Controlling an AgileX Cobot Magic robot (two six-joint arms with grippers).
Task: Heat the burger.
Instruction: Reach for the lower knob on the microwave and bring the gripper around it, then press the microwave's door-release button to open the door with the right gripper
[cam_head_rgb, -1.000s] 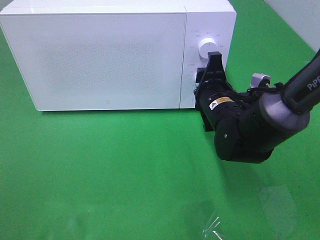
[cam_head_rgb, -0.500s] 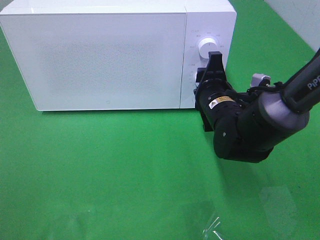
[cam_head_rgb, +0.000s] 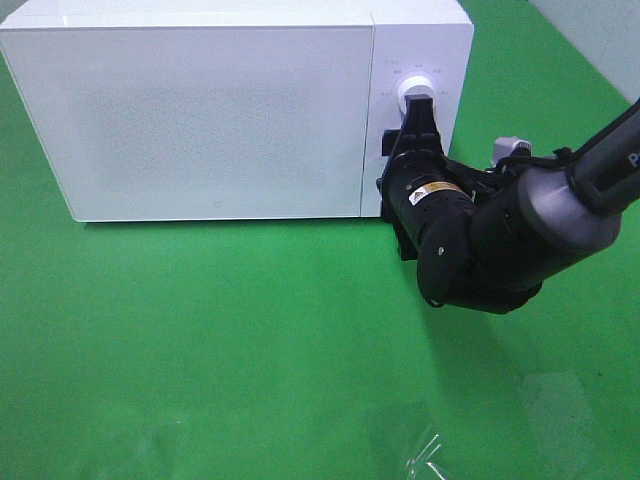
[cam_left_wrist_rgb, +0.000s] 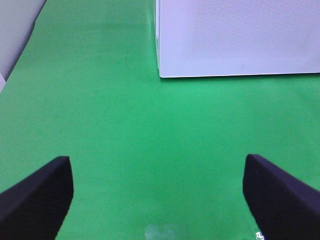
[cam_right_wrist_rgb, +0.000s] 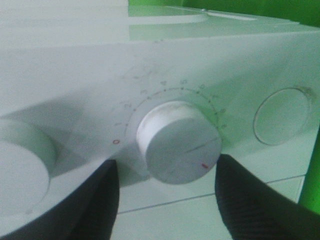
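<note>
The burger is not in view. The white microwave (cam_head_rgb: 220, 110) stands at the back with its door shut. My right gripper (cam_head_rgb: 403, 135) is at its control panel, open, with a black finger (cam_right_wrist_rgb: 95, 200) on either side of the lower dial (cam_right_wrist_rgb: 179, 142) and a small gap showing on one side. The dial's red mark sits away from the zero on its scale. The upper dial (cam_head_rgb: 414, 92) shows just above the gripper's upper finger. My left gripper (cam_left_wrist_rgb: 160, 200) hangs open over bare green cloth, short of the microwave's front corner (cam_left_wrist_rgb: 161, 74).
A round recessed button (cam_right_wrist_rgb: 282, 116) sits on the panel beside the lower dial. A crumpled bit of clear film (cam_head_rgb: 425, 455) lies near the table's front edge. Green cloth (cam_head_rgb: 200, 330) covers the table in front of the microwave. A pale wall (cam_head_rgb: 600, 30) is at the back right.
The right gripper's jaws have widened around the lower dial. The arm has shifted a little up and left, closer to the panel. The left gripper has not moved.
</note>
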